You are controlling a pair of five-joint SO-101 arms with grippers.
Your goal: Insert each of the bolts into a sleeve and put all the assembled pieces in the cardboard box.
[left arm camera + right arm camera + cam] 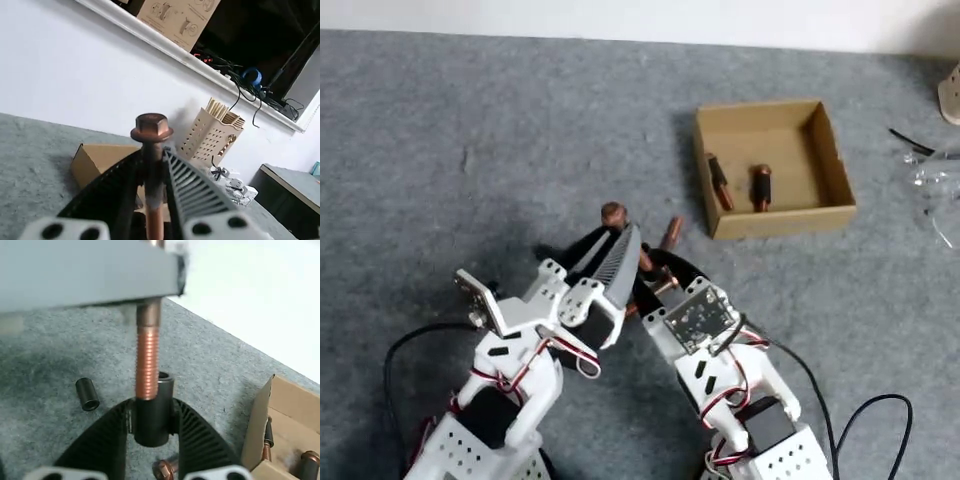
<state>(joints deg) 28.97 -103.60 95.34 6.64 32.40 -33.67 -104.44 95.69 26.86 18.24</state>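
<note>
One bolt (148,360) stands upright, thread down, clenched in the left pincer (152,155); its tip sits in front of the wall of the upright sleeve (152,429), gripped by the right pincer (152,410) just below.

We are looking at two arms (510,400) built of white printed shells, with black servo blocks (765,420) showing between them. Behind each claw, thin red, black and white wires (730,395) are looping along the joints, and black cables (885,397) are trailing farther back. The left claw (151,155) is showing one black finger and one pale ribbed finger. The right claw (152,410) is showing two black ribbed fingers. Just behind the right claw a bare circuit board (695,315) is sitting, and round screw holes (52,231) are dotting the white mounts.
</note>
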